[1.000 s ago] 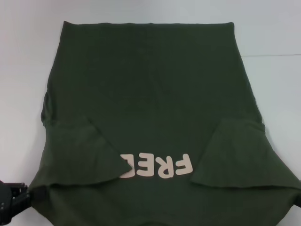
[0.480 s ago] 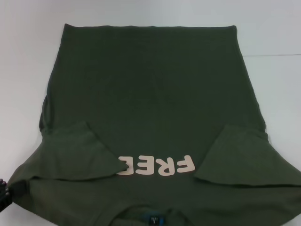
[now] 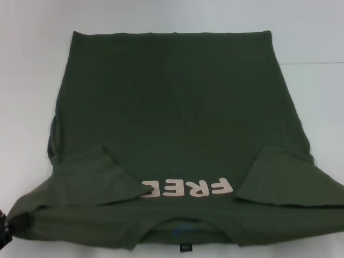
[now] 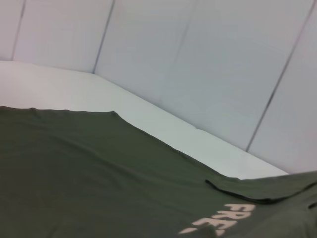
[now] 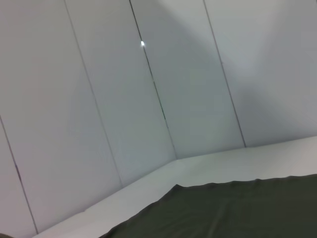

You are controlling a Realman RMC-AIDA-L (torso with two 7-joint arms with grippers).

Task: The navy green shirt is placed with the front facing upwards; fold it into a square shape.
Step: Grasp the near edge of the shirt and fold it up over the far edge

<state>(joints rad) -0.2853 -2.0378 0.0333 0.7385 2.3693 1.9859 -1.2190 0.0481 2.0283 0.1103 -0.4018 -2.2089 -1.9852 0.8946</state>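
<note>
At the near left edge you see the left gripper (image 3: 4,232) holding the navy green shirt (image 3: 172,107) at its shoulder corner; its jaws are closed on the cloth. The right gripper is out of view. The shirt lies on the white table (image 3: 27,80) with its near end held up, collar near, hem far.

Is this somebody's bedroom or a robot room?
Probably a robot test room, not a bedroom: a plain white table, bare panelled walls, and just one navy green shirt laid out.
</note>
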